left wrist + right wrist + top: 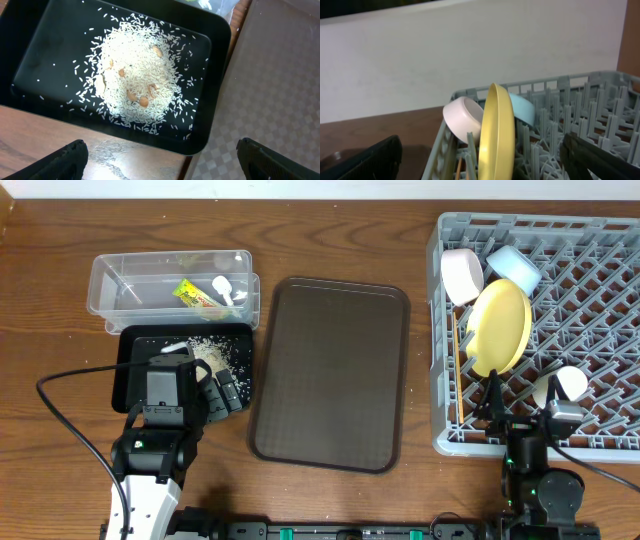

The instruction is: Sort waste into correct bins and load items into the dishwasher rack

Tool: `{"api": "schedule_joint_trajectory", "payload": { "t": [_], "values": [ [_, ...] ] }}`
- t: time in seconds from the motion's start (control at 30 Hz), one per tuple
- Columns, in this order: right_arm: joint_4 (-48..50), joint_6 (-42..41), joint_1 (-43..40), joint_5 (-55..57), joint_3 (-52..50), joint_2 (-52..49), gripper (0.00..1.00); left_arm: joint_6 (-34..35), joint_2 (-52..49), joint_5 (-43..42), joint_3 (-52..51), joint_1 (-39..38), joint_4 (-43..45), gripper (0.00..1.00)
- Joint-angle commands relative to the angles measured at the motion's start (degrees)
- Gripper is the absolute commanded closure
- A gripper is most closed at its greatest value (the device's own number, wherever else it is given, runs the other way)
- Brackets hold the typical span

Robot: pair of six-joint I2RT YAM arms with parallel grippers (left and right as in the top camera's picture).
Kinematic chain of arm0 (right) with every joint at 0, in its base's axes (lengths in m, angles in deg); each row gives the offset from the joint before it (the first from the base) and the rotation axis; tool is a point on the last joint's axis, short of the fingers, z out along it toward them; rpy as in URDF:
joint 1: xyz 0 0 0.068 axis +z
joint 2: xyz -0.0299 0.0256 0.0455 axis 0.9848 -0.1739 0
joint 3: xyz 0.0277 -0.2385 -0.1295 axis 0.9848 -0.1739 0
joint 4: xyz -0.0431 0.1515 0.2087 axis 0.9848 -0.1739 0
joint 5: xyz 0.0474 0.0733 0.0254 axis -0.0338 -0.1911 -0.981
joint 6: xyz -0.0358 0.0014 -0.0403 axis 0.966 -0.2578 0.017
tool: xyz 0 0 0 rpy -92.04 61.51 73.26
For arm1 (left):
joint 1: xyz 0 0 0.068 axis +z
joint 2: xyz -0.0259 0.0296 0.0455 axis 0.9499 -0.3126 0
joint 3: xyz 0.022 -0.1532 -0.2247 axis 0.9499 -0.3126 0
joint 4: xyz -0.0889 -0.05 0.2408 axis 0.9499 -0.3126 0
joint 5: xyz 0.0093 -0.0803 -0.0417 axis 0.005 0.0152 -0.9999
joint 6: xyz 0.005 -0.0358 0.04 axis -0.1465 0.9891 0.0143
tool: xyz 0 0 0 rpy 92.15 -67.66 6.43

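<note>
The grey dishwasher rack (440,380) stands at the right. In it are a white bowl (462,275), a light blue bowl (513,268), a yellow plate (500,327) on edge, a small pale cup (560,387) and thin chopsticks (461,340). My right gripper (482,162) is open at the rack's front edge, facing the plate (495,130) with nothing held. The clear tub (110,290) holds the snack wrapper (193,296) and a white scrap (228,288). The black tray (45,55) holds rice scraps (135,75). My left gripper (160,165) hangs open at the tray's near right corner.
A large dark brown serving tray (330,375) lies between the bins and the rack, with its edge close to the black tray (135,365). The wooden table top (330,230) shows around everything. A cable (70,410) loops left of my left arm.
</note>
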Motion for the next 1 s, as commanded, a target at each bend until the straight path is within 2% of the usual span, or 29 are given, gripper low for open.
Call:
{"api": "schedule_joint_trajectory", "payload": {
  "t": [0.0,0.13,0.23,0.97],
  "values": [
    [0.7,0.9,0.6,1.5,-0.1,2.0,0.01,-0.3,0.0,0.5,-0.2,-0.1,0.0,0.02],
    [-2.8,0.9,1.1,1.5,-0.1,2.2,0.01,-0.3,0.0,0.5,-0.2,-0.1,0.0,0.02],
    [-12.4,0.8,2.2,1.4,-0.1,2.2,0.01,-0.3,0.0,0.5,-0.2,-0.1,0.0,0.02],
    [-12.2,1.3,2.8,0.8,-0.1,2.2,0.01,-0.3,0.0,0.5,-0.2,-0.1,0.0,0.02]
  ]
}}
